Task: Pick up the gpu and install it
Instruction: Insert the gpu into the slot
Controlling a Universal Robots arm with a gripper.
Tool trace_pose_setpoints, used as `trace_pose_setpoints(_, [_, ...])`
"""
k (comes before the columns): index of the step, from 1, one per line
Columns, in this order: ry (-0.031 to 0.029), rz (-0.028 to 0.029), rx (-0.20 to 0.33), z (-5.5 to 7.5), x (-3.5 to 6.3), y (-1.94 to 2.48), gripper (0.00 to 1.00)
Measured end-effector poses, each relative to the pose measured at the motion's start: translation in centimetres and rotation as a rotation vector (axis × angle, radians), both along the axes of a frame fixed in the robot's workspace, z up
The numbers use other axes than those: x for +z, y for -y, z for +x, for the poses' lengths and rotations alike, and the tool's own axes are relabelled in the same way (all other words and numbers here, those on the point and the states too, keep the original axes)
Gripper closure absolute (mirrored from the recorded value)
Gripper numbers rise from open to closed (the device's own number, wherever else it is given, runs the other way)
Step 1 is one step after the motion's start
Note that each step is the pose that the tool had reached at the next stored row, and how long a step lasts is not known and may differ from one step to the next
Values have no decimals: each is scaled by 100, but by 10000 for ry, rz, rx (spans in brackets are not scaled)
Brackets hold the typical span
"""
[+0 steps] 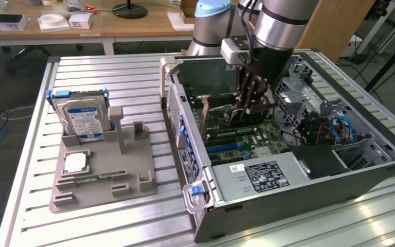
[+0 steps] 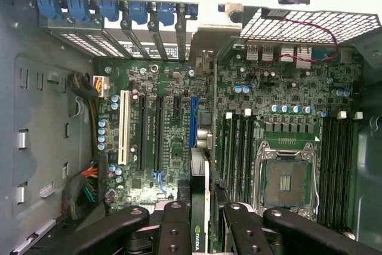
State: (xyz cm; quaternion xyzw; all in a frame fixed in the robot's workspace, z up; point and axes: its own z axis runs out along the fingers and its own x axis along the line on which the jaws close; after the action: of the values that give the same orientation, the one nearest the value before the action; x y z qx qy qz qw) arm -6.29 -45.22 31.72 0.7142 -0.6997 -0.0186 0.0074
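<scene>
My gripper [image 1: 251, 105] reaches down into the open computer case [image 1: 183, 118] and is shut on the gpu [image 1: 233, 119], a thin dark card held on edge just above the motherboard [image 1: 252, 139]. In the wrist view the gpu [image 2: 202, 177] runs edge-on between the black fingers [image 2: 173, 228] of the gripper [image 2: 203, 226], and a green logo label shows on it near the grip. It hangs beside the blue expansion slot [image 2: 193, 120], and its bracket end points at the rear slot covers [image 2: 152, 34]. I cannot tell whether the card's edge touches a slot.
Inside the case are the empty CPU socket [image 2: 285, 180], memory slots [image 2: 239, 147], a power supply [image 1: 266, 175] and cables [image 1: 335, 128]. On the exterior view's left a grey fixture [image 1: 101, 180] holds a silver hard drive [image 1: 82, 119], a white chip [image 1: 76, 162] and a green memory stick [image 1: 98, 178].
</scene>
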Motion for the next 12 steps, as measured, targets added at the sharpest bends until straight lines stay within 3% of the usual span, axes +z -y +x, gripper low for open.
trace_pose_setpoints(12, [0,-42,-1,-2,-171,0,74])
